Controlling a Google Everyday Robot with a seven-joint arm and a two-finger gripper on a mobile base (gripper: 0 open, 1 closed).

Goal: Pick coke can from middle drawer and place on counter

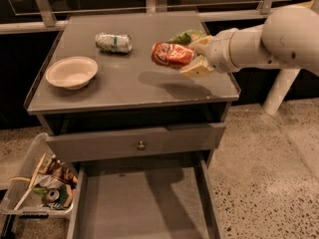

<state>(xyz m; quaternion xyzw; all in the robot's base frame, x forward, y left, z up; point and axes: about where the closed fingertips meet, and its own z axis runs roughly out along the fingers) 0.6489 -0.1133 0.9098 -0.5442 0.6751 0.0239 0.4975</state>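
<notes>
My gripper (192, 56) reaches in from the right and is shut on the red coke can (171, 55). It holds the can on its side above the right half of the grey counter (124, 86), and the can's shadow falls on the top below it. The middle drawer (142, 203) stands pulled out at the bottom of the view, its grey floor bare.
A white bowl (72, 72) sits at the counter's left. A silver-and-green can (113, 42) lies on its side at the back. A green bag (185, 36) lies behind the gripper. A drawer front with a knob (141, 145) is shut. A bin of clutter (42, 189) stands on the floor at left.
</notes>
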